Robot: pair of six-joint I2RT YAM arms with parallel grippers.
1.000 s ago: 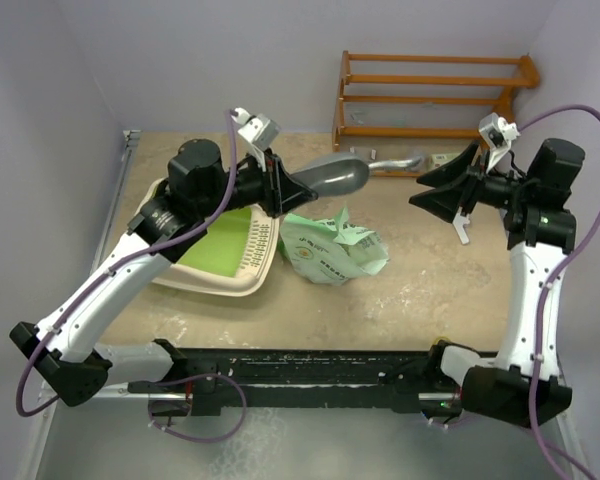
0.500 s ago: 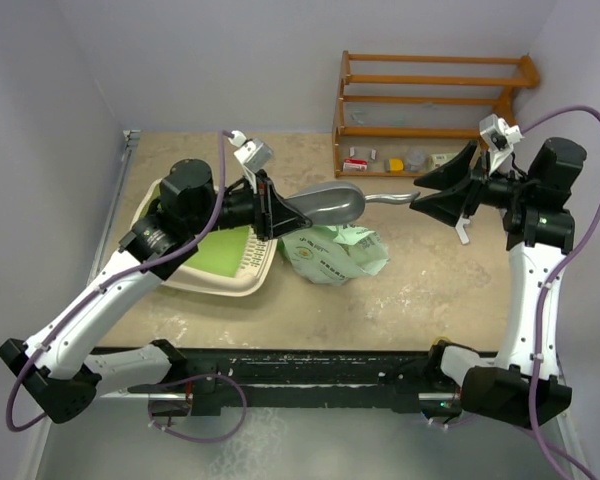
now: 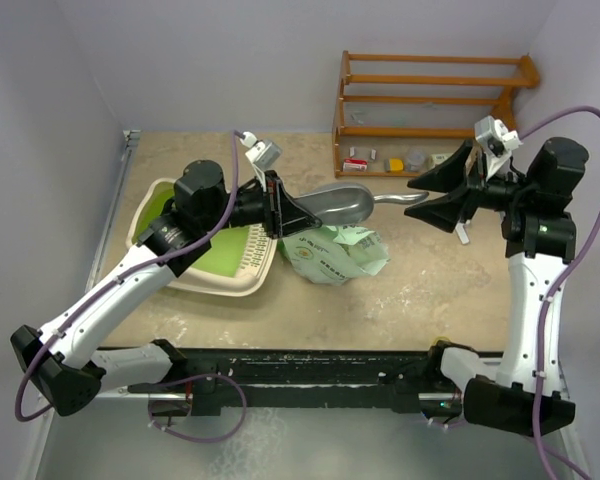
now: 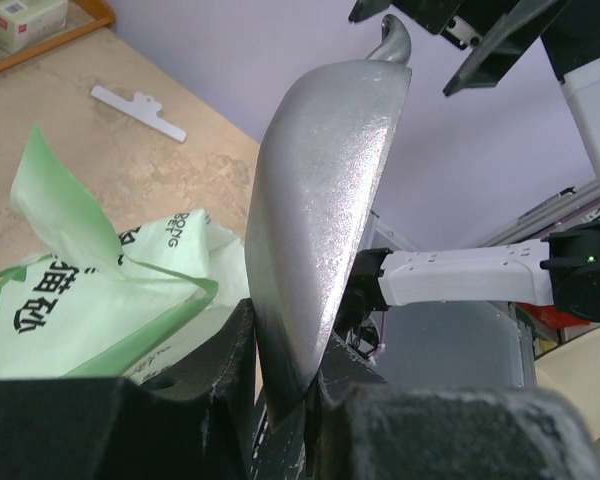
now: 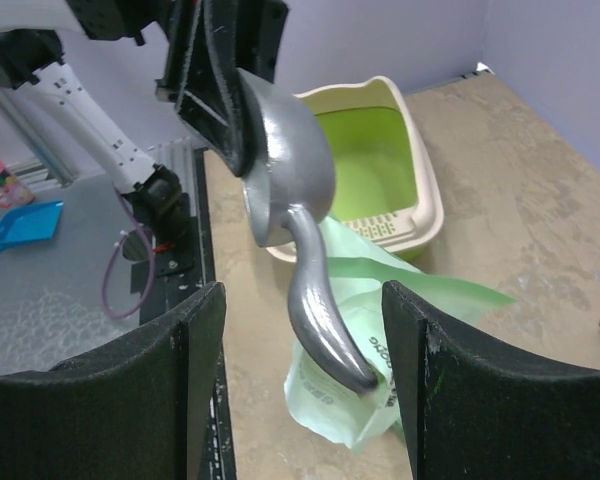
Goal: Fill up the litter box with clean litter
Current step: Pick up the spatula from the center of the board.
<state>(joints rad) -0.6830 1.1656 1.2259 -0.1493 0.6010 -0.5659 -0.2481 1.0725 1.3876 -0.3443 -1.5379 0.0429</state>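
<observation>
Top external: left hand [image 3: 278,212] pinching scoop [image 3: 330,207] over bag [image 3: 335,250]; right hand [image 3: 420,196] spread at handle [image 3: 395,198]; shelf [image 3: 435,75] behind.

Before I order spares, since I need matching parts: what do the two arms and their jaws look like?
Both the left arm and right arm have white links, black joints and black bases. A purple cable loops along each. The jaws are broad black wedges, with a small pale camera above.

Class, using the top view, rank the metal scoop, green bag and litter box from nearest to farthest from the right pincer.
1. Metal scoop: its handle reaches the right pincer.
2. Green bag: mid-table, under the scoop.
3. Litter box: far left.
</observation>
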